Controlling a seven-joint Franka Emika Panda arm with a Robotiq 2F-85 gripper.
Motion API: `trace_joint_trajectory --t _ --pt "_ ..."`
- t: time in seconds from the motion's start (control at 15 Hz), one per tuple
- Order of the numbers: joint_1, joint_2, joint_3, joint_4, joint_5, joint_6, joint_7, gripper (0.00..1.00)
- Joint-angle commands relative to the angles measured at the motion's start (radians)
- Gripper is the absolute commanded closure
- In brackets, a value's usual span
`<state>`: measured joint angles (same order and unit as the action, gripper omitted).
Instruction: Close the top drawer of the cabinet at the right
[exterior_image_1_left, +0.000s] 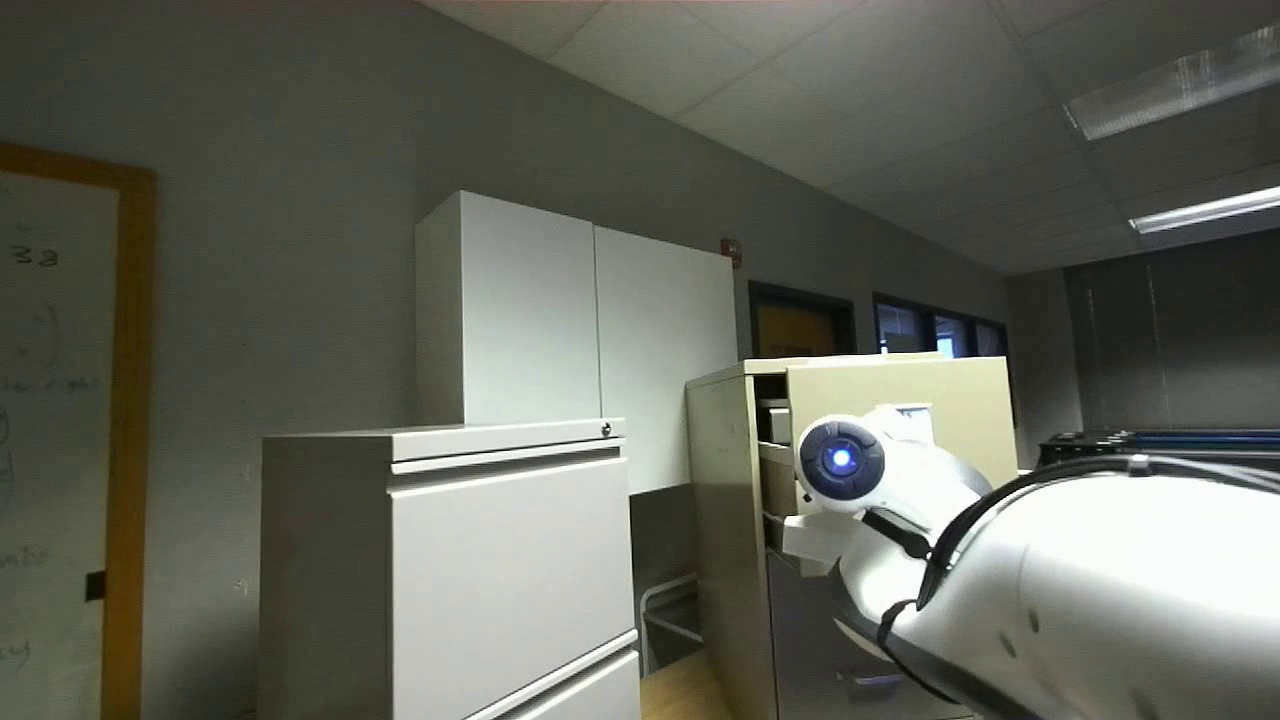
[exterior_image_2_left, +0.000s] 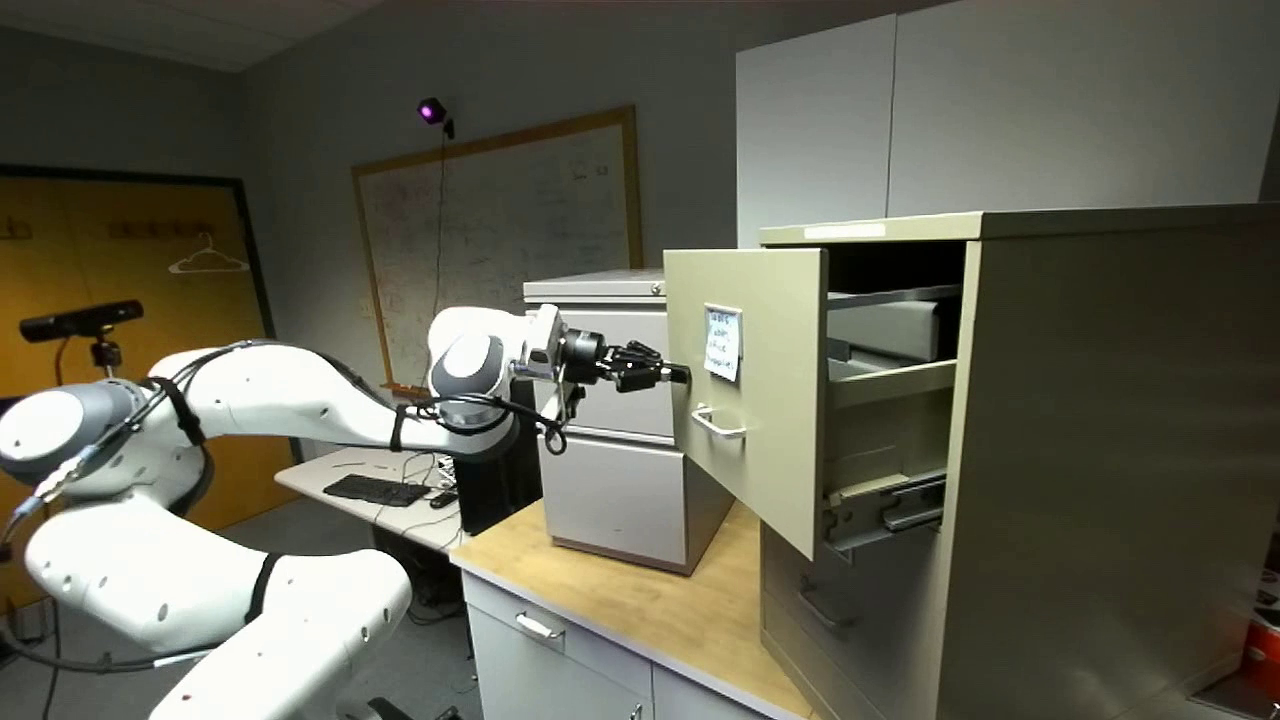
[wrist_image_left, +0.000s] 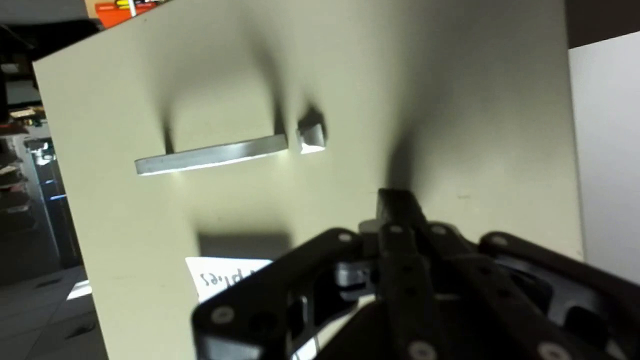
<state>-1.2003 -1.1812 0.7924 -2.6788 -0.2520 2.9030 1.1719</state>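
Note:
The tan cabinet (exterior_image_2_left: 1100, 450) stands at the right in an exterior view and also shows in an exterior view (exterior_image_1_left: 720, 500). Its top drawer (exterior_image_2_left: 775, 460) is pulled out, with the interior and side rail showing; its front also shows in an exterior view (exterior_image_1_left: 975, 410) and the wrist view (wrist_image_left: 480, 125). The front carries a white label (exterior_image_2_left: 722, 343) and a handle (exterior_image_2_left: 718, 424), (wrist_image_left: 212, 156). My gripper (exterior_image_2_left: 680, 374) is shut and empty, its fingertips (wrist_image_left: 397, 197) at the drawer front beside the handle. I cannot tell whether they touch it. The arm hides the gripper in an exterior view.
A pale grey-white cabinet (exterior_image_2_left: 612, 500), (exterior_image_1_left: 510, 570) stands on a wooden counter (exterior_image_2_left: 640, 590) beside the tan cabinet. A white cupboard (exterior_image_2_left: 1050, 110) hangs behind. A desk with a keyboard (exterior_image_2_left: 375, 490) is farther back. A lower drawer (exterior_image_2_left: 840, 610) is under the open one.

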Motion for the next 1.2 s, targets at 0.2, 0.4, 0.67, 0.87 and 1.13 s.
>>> trace_joint_trajectory --t 0.2,0.4,0.67,0.87,1.13 --pt "-0.203 -0.051 0.226 0.121 0.088 0.027 0.0 1.0" --pt "-0.275 -0.049 0.302 0.188 0.112 0.028 -0.021 1.0" --pt "-0.368 -0.034 0.368 0.283 0.14 0.017 -0.045 1.0" --pt "-0.436 -0.038 0.391 0.333 0.157 0.004 -0.06 1.0" --pt "-0.508 -0.035 0.408 0.379 0.172 -0.018 -0.073 1.0"
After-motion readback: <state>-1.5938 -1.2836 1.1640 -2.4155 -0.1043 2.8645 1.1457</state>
